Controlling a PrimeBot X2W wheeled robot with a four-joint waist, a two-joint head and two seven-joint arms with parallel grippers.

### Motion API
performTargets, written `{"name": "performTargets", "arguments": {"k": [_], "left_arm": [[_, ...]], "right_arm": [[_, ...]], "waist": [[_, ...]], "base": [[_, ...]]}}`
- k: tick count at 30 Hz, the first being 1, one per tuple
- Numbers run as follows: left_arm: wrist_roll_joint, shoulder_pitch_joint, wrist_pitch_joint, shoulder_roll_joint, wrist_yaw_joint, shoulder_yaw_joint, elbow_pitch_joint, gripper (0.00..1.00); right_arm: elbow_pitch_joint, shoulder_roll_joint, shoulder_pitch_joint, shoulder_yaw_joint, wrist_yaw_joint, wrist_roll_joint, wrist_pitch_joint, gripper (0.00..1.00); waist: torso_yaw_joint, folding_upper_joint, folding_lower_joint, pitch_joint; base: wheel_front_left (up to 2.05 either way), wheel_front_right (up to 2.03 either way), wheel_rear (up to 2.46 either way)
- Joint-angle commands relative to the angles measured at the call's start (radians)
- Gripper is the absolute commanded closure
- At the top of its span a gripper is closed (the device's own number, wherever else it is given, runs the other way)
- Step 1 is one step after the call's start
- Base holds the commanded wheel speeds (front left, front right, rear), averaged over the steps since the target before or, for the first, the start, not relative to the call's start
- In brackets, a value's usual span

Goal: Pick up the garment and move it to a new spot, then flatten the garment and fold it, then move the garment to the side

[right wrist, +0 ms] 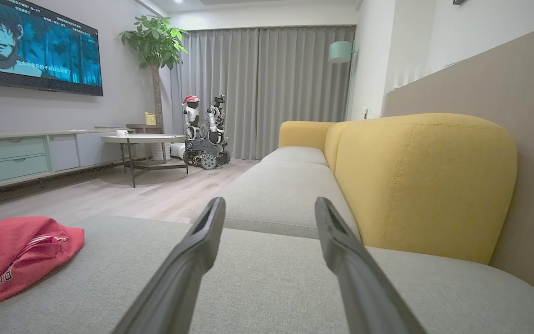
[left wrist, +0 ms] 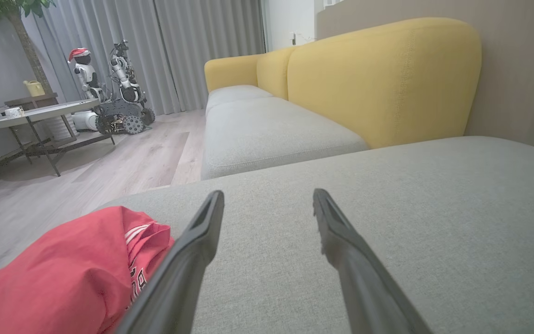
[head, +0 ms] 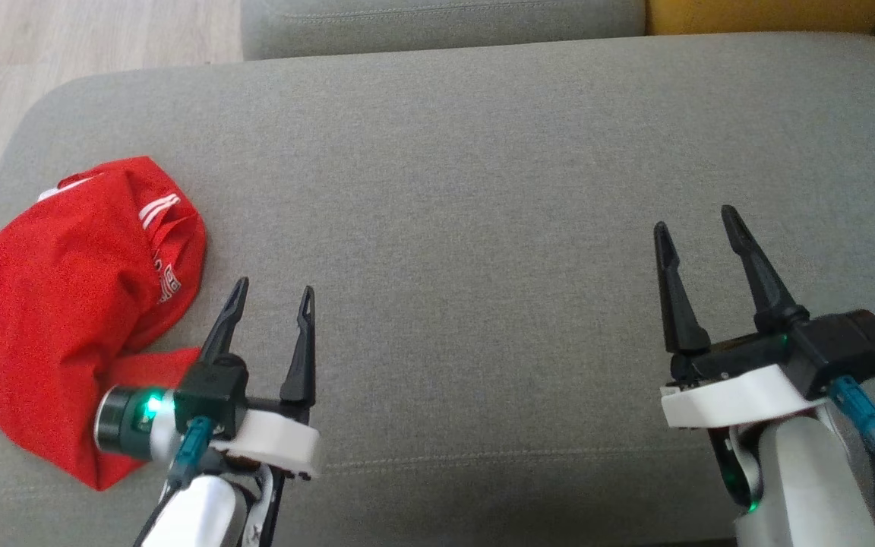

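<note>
A crumpled red garment (head: 73, 304) with white stripes lies bunched at the left end of the grey sofa cushion (head: 483, 190). My left gripper (head: 274, 298) hovers just right of it, open and empty, its body near the cloth's lower edge. In the left wrist view the garment (left wrist: 72, 273) sits left of the open left gripper (left wrist: 267, 199). Far to the right, my right gripper (head: 699, 226) is open with nothing in it. The right wrist view has the garment (right wrist: 12, 255) at the far left, well away from the right gripper (right wrist: 269, 206).
A second grey seat (right wrist: 285, 185) and a yellow backrest (right wrist: 424, 181) lie beyond the cushion. Wooden floor (left wrist: 86, 171) borders the cushion's left edge. Across the room stand a round table (right wrist: 144, 139), a parked robot (right wrist: 204, 132), a plant and a television.
</note>
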Motion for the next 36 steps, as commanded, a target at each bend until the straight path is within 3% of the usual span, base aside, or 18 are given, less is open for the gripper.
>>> {"name": "performTargets", "arguments": {"k": [1, 9, 15, 21, 28, 36], "left_arm": [[0.019, -0.051, -0.017, 0.009, 0.001, 0.031, -0.038, 0.0], [-0.012, -0.021, -0.038, -0.055, -0.066, 0.106, -0.035, 0.0], [-0.086, 0.013, -0.038, -0.117, -0.173, 0.207, 0.013, 0.0], [-0.112, 0.024, -0.038, -0.151, -0.246, 0.269, 0.062, 0.0], [-0.089, 0.024, -0.038, -0.162, -0.278, 0.296, 0.088, 0.0], [-0.098, 0.02, -0.038, -0.164, -0.281, 0.297, 0.099, 0.0]], "right_arm": [[-0.029, -0.002, -0.046, 0.03, 0.007, -0.011, -0.017, 0.0], [0.004, -0.002, -0.046, 0.032, 0.007, 0.071, -0.038, 0.0], [0.063, -0.002, -0.045, 0.009, 0.007, 0.161, -0.038, 0.0], [0.111, -0.002, -0.05, -0.008, 0.007, 0.173, -0.038, 0.0], [0.125, -0.002, -0.053, -0.005, 0.007, 0.174, -0.038, 0.0], [0.123, -0.002, -0.049, -0.009, 0.007, 0.167, -0.038, 0.0]], "waist": [[-0.001, 0.0, 0.0, 0.001], [-0.001, 0.0, 0.0, 0.002], [-0.002, 0.0, 0.0, -0.006], [-0.001, 0.0, 0.0, -0.016], [-0.004, 0.0, 0.0, -0.024], [0.025, 0.0, 0.0, -0.021]], "base": [[0.0, 0.0, 0.0], [0.0, 0.0, 0.0], [0.0, 0.0, 0.0], [0.0, 0.0, 0.0], [0.0, 0.0, 0.0], [0.0, 0.0, 0.0]]}}
